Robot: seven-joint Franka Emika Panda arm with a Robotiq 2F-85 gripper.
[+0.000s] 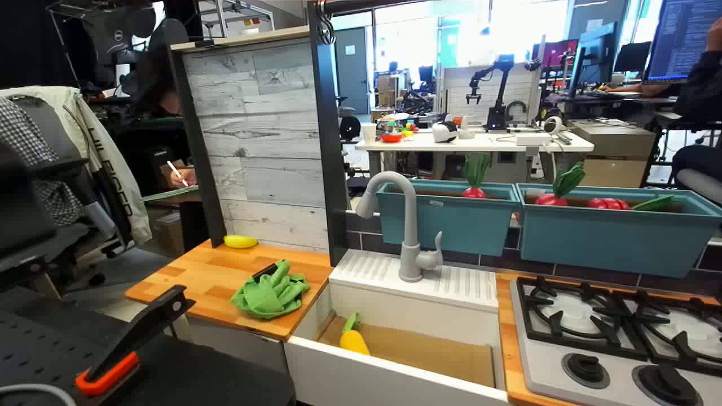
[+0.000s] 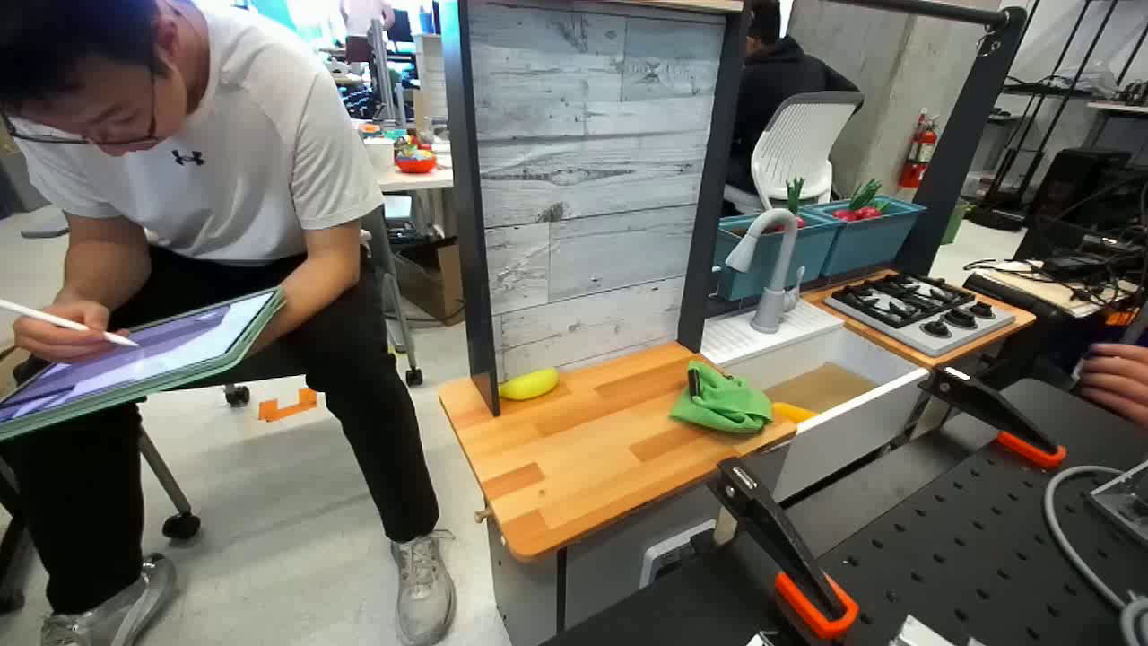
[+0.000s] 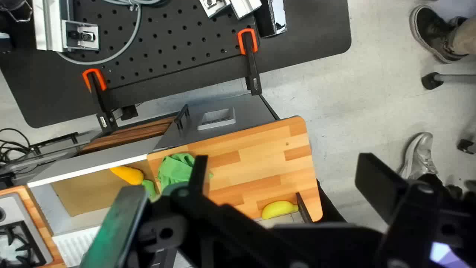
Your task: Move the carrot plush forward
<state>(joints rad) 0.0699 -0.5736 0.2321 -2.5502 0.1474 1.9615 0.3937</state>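
Wrist view: gripper spread wide; in the sink, the carrot plush's leaf is shown, but seemingly hidden by green cloth in an exterior view.

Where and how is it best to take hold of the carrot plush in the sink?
Probably grip the carrot plush across its yellow body, midway, straight from above. The sink surrounds it, so a sideways approach looks blocked; the body is long and plump, whereas the green top looks thinner.

From afar I see an elongated orange-yellow carrot plush with a green top, a crumpled green cloth, a curved yellow banana and a tan-and-brown patchwork wooden table.
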